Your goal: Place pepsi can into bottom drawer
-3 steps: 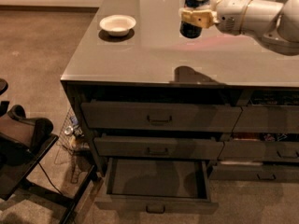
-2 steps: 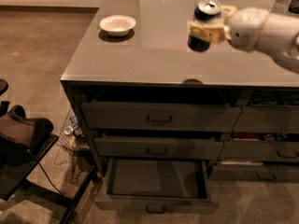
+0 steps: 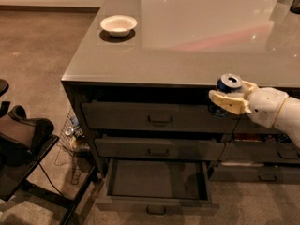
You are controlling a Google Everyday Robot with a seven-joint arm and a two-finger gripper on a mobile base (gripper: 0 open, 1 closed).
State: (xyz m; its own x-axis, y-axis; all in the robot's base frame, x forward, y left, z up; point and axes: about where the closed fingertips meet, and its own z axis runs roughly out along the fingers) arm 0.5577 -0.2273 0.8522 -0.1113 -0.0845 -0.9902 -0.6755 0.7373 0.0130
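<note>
My gripper [image 3: 227,99] is shut on the pepsi can [image 3: 228,84], a dark blue can with a silver top. It holds the can upright in the air in front of the counter's front edge, at the height of the top drawer, right of centre. The bottom drawer [image 3: 158,180] is pulled open below and to the left of the can, and its dark interior shows nothing inside. The two drawers above it are shut.
A white bowl [image 3: 118,25] sits on the grey countertop [image 3: 187,46] at the back left. A narrower drawer stack [image 3: 262,153] is to the right. A black chair [image 3: 23,144] and a wire basket [image 3: 70,135] stand on the carpet at the left.
My arm has carried the can from above the countertop forward and down, past the front edge, to the front of the drawers.
</note>
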